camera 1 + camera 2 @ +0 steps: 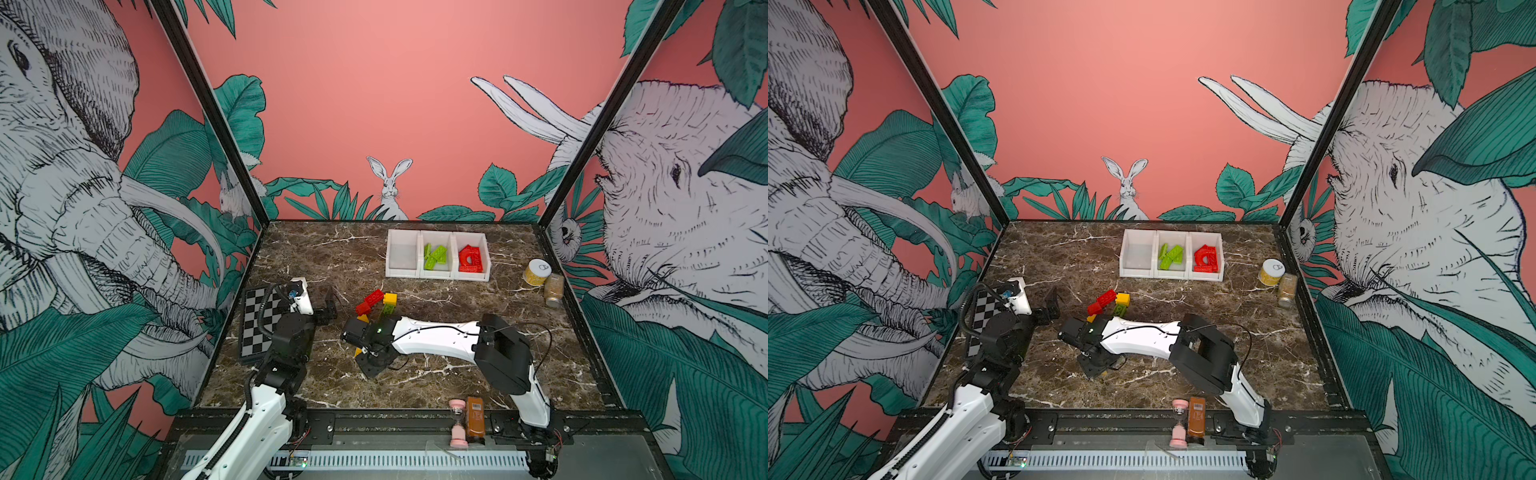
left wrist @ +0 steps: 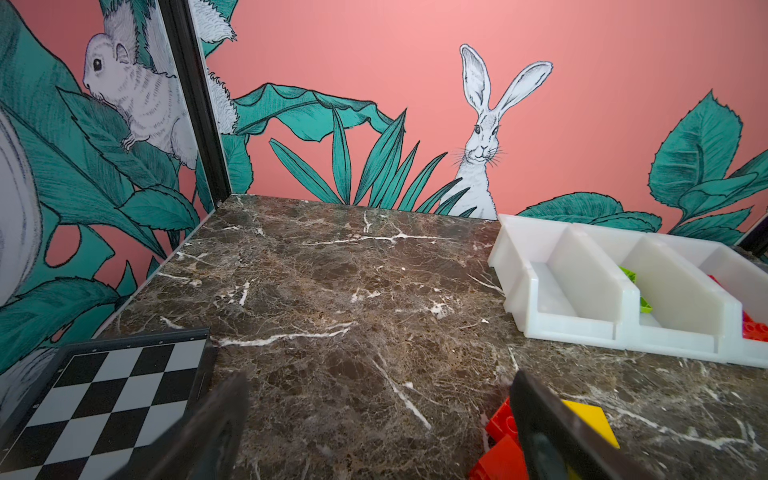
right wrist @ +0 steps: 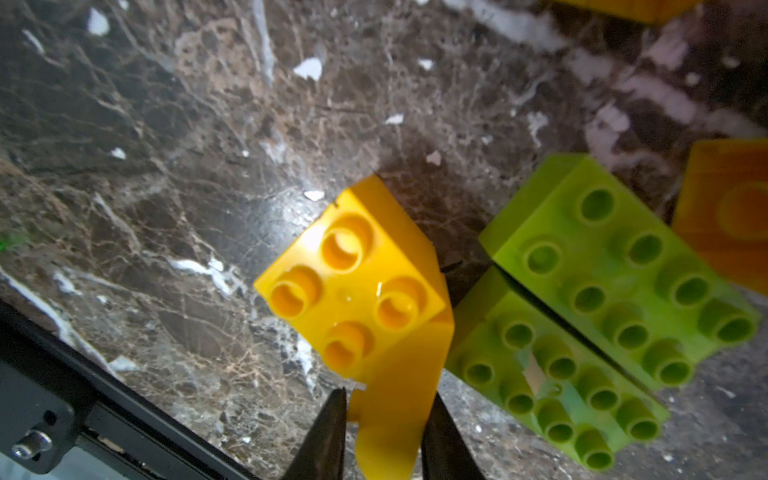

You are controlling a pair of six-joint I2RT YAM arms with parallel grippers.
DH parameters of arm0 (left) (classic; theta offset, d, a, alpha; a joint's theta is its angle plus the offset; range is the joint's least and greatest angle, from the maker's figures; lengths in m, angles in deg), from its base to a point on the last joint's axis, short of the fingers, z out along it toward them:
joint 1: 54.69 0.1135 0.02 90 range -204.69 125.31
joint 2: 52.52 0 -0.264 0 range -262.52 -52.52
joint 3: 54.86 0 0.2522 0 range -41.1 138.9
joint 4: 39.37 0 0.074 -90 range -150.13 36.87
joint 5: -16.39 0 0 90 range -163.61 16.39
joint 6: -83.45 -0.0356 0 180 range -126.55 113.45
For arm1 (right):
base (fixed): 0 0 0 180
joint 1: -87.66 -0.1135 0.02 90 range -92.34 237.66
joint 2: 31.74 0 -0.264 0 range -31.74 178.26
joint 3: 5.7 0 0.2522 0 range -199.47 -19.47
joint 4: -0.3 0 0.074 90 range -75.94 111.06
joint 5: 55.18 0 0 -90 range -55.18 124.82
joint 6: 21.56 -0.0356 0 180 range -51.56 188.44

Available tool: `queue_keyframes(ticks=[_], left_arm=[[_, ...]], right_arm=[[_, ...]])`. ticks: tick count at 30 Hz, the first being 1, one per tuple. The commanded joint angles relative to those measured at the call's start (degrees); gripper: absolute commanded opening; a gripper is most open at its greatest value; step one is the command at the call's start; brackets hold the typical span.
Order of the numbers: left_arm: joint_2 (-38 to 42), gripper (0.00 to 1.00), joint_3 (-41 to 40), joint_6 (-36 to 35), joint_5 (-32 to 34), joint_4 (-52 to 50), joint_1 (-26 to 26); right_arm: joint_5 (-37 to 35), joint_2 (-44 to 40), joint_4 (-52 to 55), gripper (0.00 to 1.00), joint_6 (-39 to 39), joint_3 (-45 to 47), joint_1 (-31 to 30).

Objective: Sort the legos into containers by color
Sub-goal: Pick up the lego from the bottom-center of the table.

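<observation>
Right arm reaches low across the brown marble tabletop (image 1: 436,386), right gripper (image 3: 386,419) fingers pinching a yellow four-stud plastic brick (image 3: 353,291); left gripper (image 2: 374,395) hovers, fingers spread wide.

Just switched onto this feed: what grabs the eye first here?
The right hand grips a yellow brick beside two lime green bricks lying on the marble table. At the back, the white bins hold green bricks in the middle, red bricks at one end; the other end bin is empty.
</observation>
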Motion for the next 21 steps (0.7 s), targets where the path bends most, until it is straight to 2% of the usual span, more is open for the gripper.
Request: queue_keyframes(ticks=[1, 13, 21], left_arm=[[0.81, 0.99, -1.02, 0.37, 0.48, 0.1, -0.22], [0.81, 0.99, -1.07, 0.36, 0.31, 0.07, -0.11], [0.33, 0.99, -1.0, 0.24, -0.23, 0.42, -0.13]], right_arm=[[-1.18, 0.23, 1.22, 0.27, 0.41, -0.61, -0.21], [0.82, -6.92, -5.81, 0.19, 0.11, 5.92, 0.26], [3.18, -15.62, -9.99, 0.18, 0.9, 11.83, 4.45]])
